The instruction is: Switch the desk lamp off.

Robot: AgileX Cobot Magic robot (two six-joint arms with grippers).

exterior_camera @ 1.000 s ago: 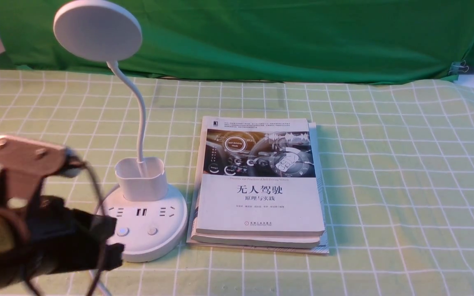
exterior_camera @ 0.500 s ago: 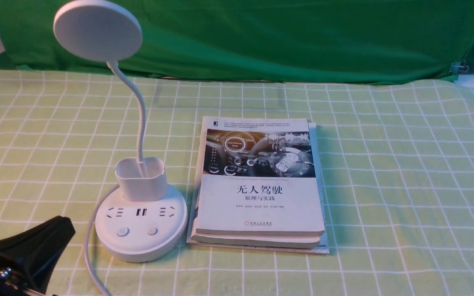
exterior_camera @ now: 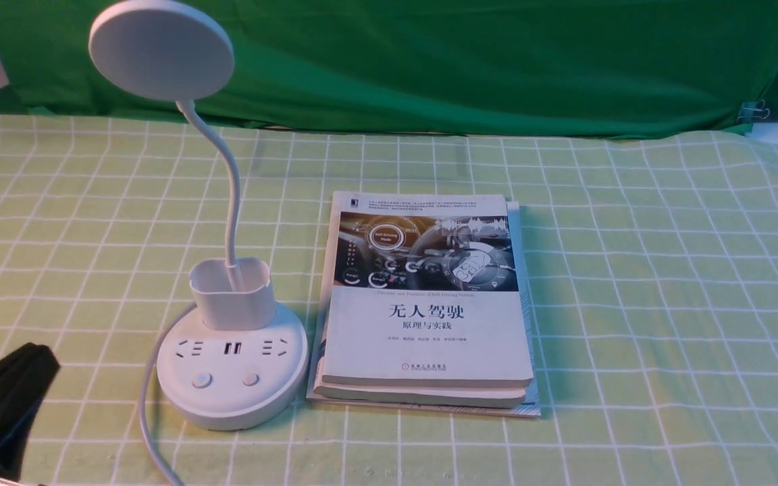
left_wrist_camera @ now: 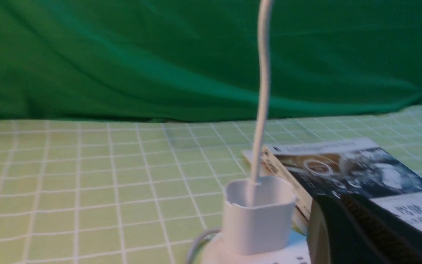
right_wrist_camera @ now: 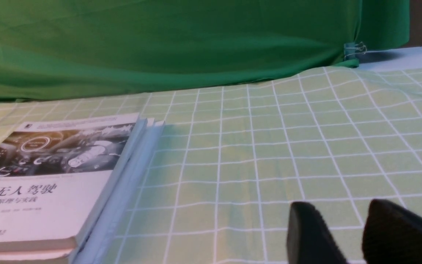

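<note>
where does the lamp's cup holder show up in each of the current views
Front view: the cup holder is left of centre, at the back of the lamp base, beside the book stack.
Left wrist view: it is right of the picture's centre, low down, with the neck rising from it.
Right wrist view: not in it.
Shared landmark: the top book's dark cover photo, visible in all three.

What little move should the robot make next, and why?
Probably just rest the left gripper where it is, clear of the lamp: the round head looks unlit and nothing touches the buttons, so another press might switch it on.
</note>
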